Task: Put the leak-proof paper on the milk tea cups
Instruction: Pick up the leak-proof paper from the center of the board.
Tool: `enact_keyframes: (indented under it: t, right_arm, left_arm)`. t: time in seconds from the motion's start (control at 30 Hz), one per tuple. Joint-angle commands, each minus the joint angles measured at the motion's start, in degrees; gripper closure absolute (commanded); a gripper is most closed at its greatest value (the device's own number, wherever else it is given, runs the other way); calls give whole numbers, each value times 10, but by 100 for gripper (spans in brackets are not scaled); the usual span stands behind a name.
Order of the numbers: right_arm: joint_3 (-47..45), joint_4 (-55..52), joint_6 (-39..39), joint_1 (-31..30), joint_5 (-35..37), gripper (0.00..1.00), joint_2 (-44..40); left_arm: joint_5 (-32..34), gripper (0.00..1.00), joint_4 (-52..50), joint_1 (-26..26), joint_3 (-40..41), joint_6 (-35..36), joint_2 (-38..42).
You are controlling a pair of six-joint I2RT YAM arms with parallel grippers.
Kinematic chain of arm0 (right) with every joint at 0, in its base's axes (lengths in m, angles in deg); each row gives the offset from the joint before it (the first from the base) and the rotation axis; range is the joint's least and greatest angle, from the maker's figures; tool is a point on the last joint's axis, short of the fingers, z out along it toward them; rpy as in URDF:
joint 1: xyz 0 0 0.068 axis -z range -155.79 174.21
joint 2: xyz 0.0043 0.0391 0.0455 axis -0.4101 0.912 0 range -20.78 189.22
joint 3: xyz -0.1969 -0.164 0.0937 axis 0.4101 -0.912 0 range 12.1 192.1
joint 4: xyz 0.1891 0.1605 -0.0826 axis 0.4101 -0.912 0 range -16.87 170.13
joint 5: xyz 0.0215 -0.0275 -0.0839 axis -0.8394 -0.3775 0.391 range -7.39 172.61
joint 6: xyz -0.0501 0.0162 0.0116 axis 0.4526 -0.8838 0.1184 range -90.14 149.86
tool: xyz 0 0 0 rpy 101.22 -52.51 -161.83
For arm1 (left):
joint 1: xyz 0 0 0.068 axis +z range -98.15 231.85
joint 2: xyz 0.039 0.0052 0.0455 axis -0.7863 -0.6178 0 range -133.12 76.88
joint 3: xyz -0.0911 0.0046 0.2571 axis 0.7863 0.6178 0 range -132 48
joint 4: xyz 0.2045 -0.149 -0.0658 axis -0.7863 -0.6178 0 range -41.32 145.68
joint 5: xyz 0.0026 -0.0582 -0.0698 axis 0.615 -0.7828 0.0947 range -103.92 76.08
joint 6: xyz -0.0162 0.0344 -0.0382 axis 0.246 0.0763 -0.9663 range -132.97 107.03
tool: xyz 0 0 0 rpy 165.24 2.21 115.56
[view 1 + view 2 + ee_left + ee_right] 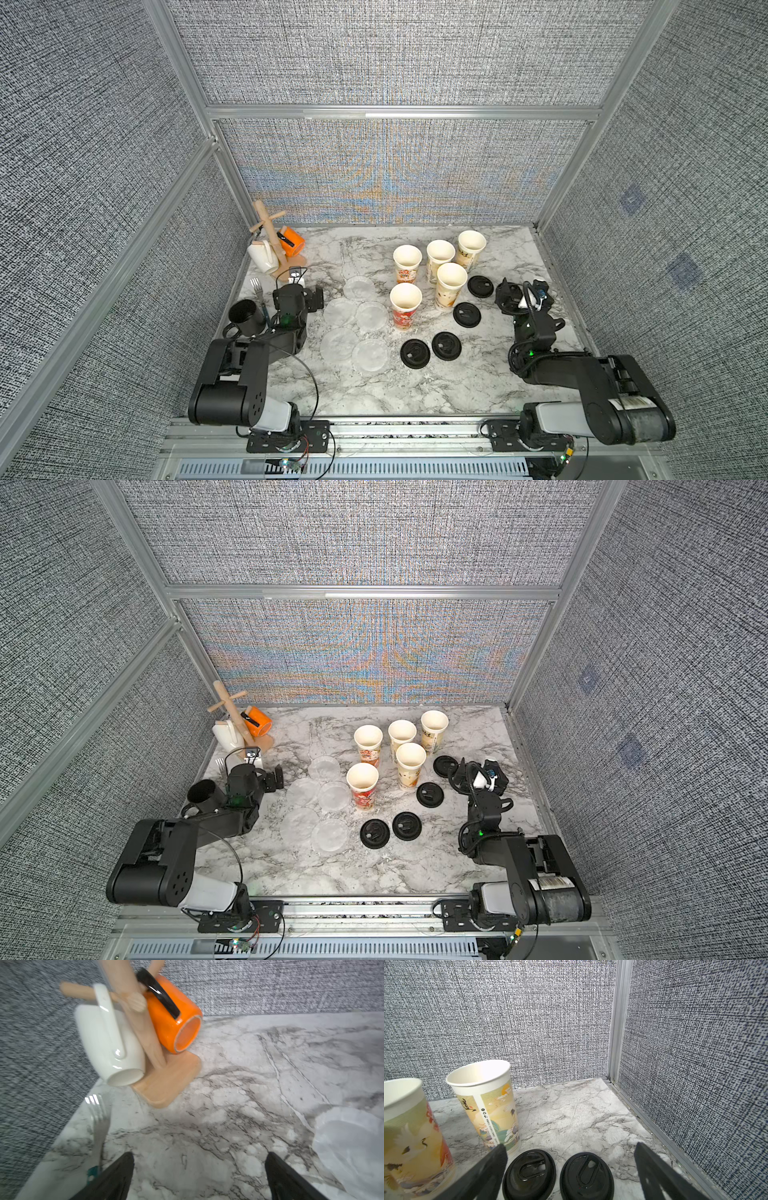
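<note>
Both top views show the leak-proof paper flat beside upright, uncovered milk tea cups, within reach, we judge; our left and right jaws gape empty.

The worktop is finished in a smooth, faintly shiny marble pattern. The milk tea cups are made of printed paper, matt white inside. At their nine o'clock the leak-proof paper is seen as thin translucent film. The lids are moulded in semi-gloss black plastic. At ten o'clock, glossy glazed mugs are hung on a matt wooden mug tree. The walls are covered in coarse woven cloth.
</note>
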Motion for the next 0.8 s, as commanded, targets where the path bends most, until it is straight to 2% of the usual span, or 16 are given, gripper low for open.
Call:
enact_keyframes:
  t: [0.0,0.03,0.1,0.17,0.23,0.37,0.47,0.6,0.77]
  right_arm:
    - [-6,7,18,-12,20,5,-49]
    - [8,-45,21,-22,44,6,-81]
    - [72,-238,-13,-31,90,8,-160]
    - [124,-392,-53,-36,123,11,-206]
    - [159,-492,-75,-45,146,12,-244]
    - [261,-735,-142,-67,181,13,-273]
    - [328,-887,-195,-77,169,13,-267]
    - [406,-1004,-216,-83,114,12,-271]
    - [446,-1057,-200,-82,52,12,-295]
  left_arm:
    - [101,0,-228,0,-108,-77,53]
    - [104,1,-285,-1,-146,-90,60]
    - [90,1,-398,-1,-219,-115,59]
    - [69,0,-476,-2,-277,-140,50]
    - [37,0,-535,-5,-314,-165,46]
    - [-67,1,-621,-20,-360,-169,45]
    - [-130,2,-682,-38,-387,-173,37]
    - [-177,7,-768,-61,-448,-161,-20]
    - [-183,19,-853,-89,-559,-117,-155]
